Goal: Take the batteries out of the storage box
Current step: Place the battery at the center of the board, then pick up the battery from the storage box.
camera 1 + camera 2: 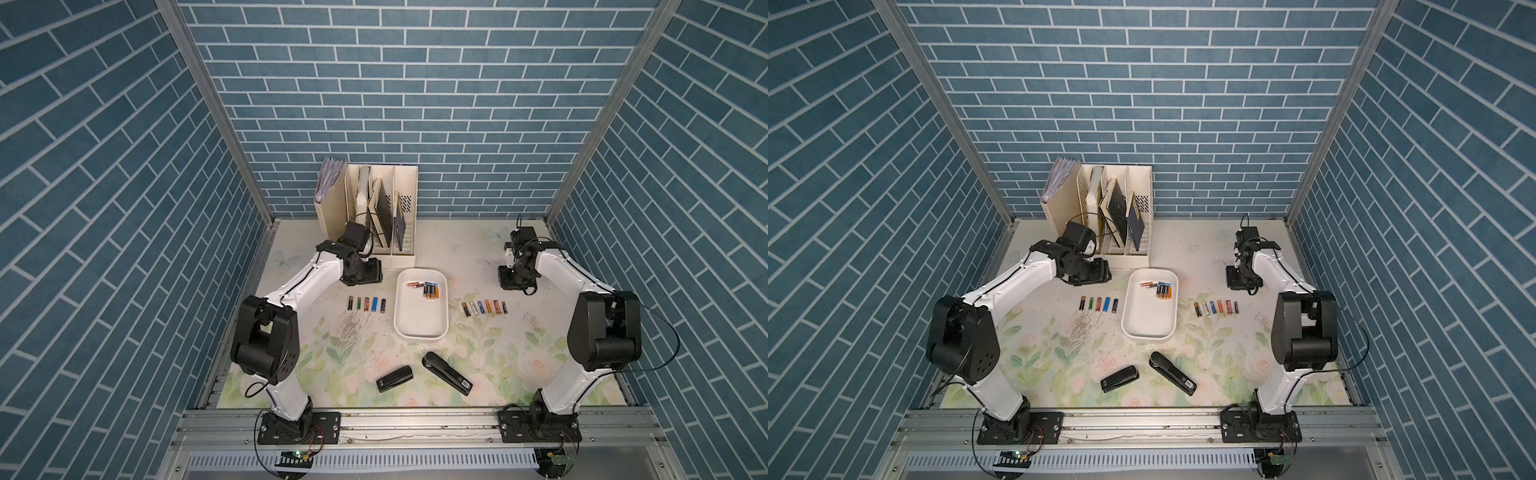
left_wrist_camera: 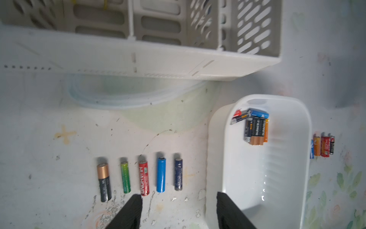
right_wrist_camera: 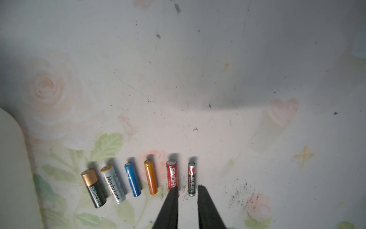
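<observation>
Left fingers, then white storage box, batteries clustered inside.

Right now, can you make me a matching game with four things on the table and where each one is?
Things:
1. green battery
2. white battery
3. black-and-gold pair
4. black staplers

Places:
A. inside the storage box
B. near the front edge of the table
C. row on the robot's right of the box
D. row on the robot's left of the box

Pairs: 1-D, 2-C, 3-A, 4-B
</observation>
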You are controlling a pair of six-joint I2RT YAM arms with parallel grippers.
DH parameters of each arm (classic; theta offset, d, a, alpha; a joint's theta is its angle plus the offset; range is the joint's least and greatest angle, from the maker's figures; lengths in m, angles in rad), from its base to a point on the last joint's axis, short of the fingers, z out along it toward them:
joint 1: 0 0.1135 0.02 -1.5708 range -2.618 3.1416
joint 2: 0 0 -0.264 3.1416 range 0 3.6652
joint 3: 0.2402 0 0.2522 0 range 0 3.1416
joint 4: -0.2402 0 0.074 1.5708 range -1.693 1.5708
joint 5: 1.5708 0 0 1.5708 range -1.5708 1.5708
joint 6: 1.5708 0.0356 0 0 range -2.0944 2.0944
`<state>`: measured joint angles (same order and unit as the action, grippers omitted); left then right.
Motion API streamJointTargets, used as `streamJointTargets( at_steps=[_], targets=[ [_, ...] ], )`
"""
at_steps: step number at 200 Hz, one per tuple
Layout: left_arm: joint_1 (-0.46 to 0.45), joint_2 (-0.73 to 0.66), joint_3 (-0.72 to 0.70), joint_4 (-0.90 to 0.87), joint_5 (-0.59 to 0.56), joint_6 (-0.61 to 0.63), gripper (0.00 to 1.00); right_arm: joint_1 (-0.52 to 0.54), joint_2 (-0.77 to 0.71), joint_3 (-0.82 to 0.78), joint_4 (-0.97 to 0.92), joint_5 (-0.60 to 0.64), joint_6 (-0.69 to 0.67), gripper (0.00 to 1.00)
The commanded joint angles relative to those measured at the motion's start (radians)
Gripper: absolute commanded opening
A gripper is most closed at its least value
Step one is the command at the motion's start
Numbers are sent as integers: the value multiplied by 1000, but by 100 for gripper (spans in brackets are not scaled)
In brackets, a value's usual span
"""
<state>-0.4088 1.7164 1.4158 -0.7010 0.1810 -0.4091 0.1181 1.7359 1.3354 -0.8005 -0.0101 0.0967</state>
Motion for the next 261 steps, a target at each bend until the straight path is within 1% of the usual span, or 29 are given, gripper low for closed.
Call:
streamJointTargets(
  at_steps=[1,15,40,43,51,68,99,162,214,235,261],
  targets=[
    [-80,39,77,-38,-136,-52,65,12,-39,32,-41,-43,7,22],
    [-135,77,124,-40,-178,-77,65,26,-44,42,-40,-58,12,22],
    [-211,158,182,-25,-196,-120,65,63,-44,51,-32,-60,24,22],
    [-221,168,189,-23,-198,-125,65,67,-43,51,-30,-87,26,22],
    [-245,196,206,-21,-212,-132,64,77,-42,52,-26,-99,28,22],
    [-285,256,249,-26,-234,-143,63,99,-39,53,-17,-112,33,22],
    [-338,359,333,-50,-265,-152,57,130,-26,54,-6,-124,35,22],
    [-377,495,421,-61,-272,-160,53,155,-12,47,3,-133,34,22],
    [-381,556,457,-62,-288,-156,46,157,-13,43,0,-133,31,22],
    [-381,573,469,-57,-284,-154,46,156,-12,46,-3,-133,31,22],
    [-381,595,485,-58,-275,-151,41,156,-10,49,-6,-130,29,22]
  ],
)
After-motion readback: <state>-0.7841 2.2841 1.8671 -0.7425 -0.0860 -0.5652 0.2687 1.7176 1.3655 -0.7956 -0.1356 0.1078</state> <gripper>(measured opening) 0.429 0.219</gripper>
